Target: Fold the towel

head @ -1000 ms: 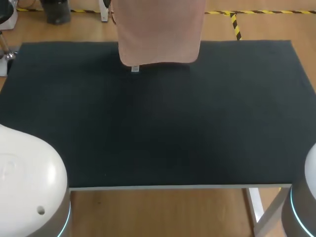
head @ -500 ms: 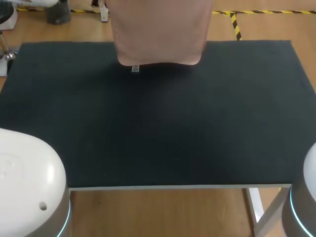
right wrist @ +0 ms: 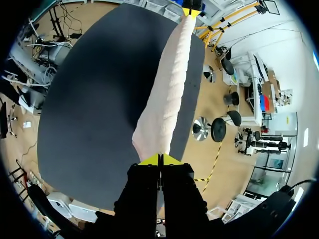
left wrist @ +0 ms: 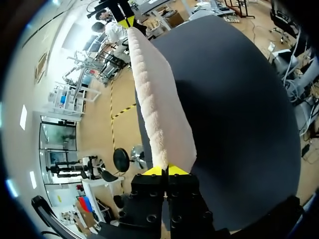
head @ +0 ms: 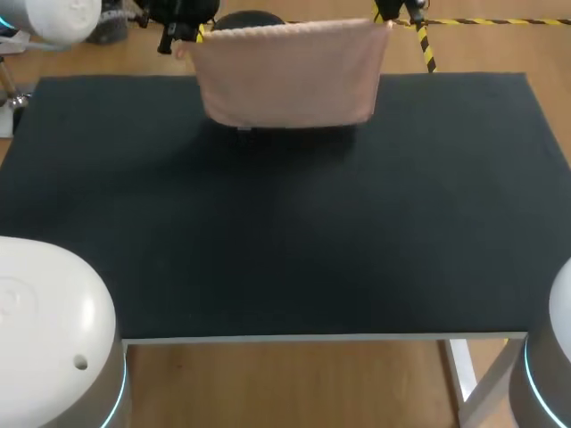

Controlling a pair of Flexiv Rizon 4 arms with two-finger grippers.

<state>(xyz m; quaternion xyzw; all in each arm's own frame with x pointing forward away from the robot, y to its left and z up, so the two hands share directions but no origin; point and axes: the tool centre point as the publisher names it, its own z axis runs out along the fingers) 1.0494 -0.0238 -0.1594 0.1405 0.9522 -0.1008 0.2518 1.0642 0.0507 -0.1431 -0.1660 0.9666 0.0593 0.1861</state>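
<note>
Towel [head: 287, 76] lower, top edge now uncropped

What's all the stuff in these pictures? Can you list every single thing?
towel: one, pale pink, hanging stretched between the two grippers over the far side of the table.
table: one, dark top, filling the middle of the head view.
left gripper: one, black with yellow tips, pinching the towel's top corner on the left.
right gripper: one, black with yellow tips, pinching the towel's top corner on the right.
left arm: one, white, at the near left corner.
right arm: one, white and grey, at the near right corner.
</note>
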